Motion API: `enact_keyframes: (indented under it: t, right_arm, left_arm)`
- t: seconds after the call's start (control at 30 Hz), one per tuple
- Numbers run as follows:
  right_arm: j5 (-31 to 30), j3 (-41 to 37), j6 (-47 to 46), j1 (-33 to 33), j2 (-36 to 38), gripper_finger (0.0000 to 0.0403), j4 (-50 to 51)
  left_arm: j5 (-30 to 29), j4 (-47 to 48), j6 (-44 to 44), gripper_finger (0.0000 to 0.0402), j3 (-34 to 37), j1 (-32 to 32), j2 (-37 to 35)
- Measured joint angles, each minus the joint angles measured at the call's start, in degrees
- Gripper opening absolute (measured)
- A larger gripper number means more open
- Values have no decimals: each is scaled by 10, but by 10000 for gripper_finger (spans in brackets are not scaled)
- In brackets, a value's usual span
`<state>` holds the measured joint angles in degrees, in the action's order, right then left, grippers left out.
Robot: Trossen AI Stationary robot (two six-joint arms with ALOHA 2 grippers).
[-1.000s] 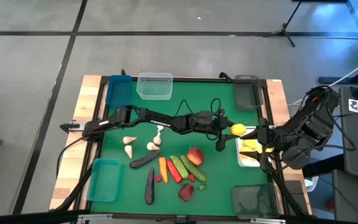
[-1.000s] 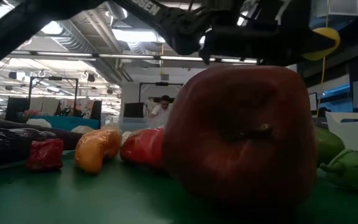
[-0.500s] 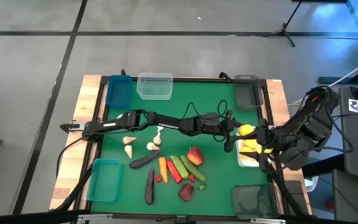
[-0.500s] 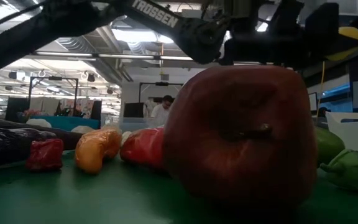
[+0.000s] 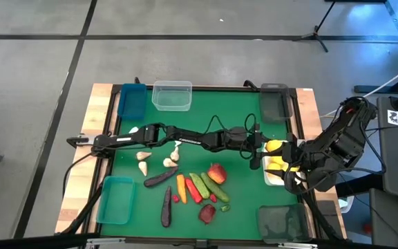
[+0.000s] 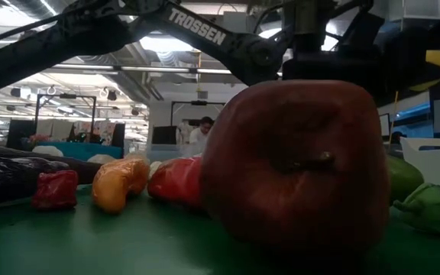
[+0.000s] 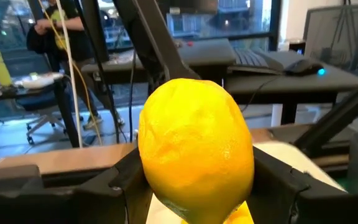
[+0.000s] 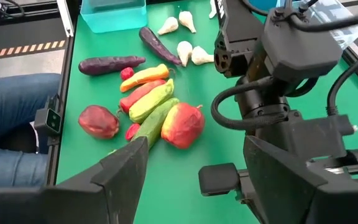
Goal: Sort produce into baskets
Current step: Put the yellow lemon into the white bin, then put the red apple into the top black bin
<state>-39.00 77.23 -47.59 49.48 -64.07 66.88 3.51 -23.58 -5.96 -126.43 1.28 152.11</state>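
My left gripper (image 5: 262,146) reaches across the green table, shut on a yellow lemon (image 5: 273,145) that hangs over the left rim of the white basket (image 5: 273,180). That basket holds more lemons (image 5: 279,164). The same lemon fills the left wrist view (image 7: 194,149) and shows at the upper right of the low view (image 6: 438,65). My right gripper (image 8: 194,155) waits open above the table's right edge (image 5: 290,162), with nothing between its fingers. An apple (image 5: 217,172), cucumbers (image 5: 202,185), carrot (image 5: 181,185), eggplants (image 5: 161,179), garlic (image 5: 144,160) and red pepper (image 5: 206,214) lie on the table. My left gripper pinches the lemon by its two opposite sides (image 7: 151,168) between its two fingers (image 7: 114,183). The fingers lie level and point toward the table's right edge. The lemon is lifted clear, above the white basket's rim.
A blue basket (image 5: 132,101), a clear one (image 5: 172,95) and a dark one (image 5: 276,104) line the far edge. A teal basket (image 5: 115,200) and another dark one (image 5: 282,223) sit at the near corners. A person's legs (image 8: 17,124) show beside the table.
My left gripper has carried the lemon toward the table's right edge and somewhat down, from beside the white basket to over its left rim. The lemon stays held and clear.
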Motion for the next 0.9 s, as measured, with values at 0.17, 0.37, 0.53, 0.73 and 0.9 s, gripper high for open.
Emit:
enact_keyframes:
  t: [0.17, 0.37, 0.53, 0.73, 0.9]
  right_arm:
    - [0, 0, 0, 0, 0, 264, -12]
    - [0, 0, 0, 0, 0, 264, -12]
    - [0, 0, -2, 0, 0, 264, -13]
    - [0, 0, -1, 0, -3, 264, -28]
    - [-9, 0, -15, 0, -16, 264, -29]
  left_arm:
    - [-9, 28, -11, 221, 0, 0, 0]
    - [20, 27, -37, 267, 0, -1, 0]
    - [21, 13, -45, 319, 0, 0, 0]
    - [4, 12, -78, 354, 0, -1, -1]
    - [-2, 164, -77, 356, 1, -8, -29]
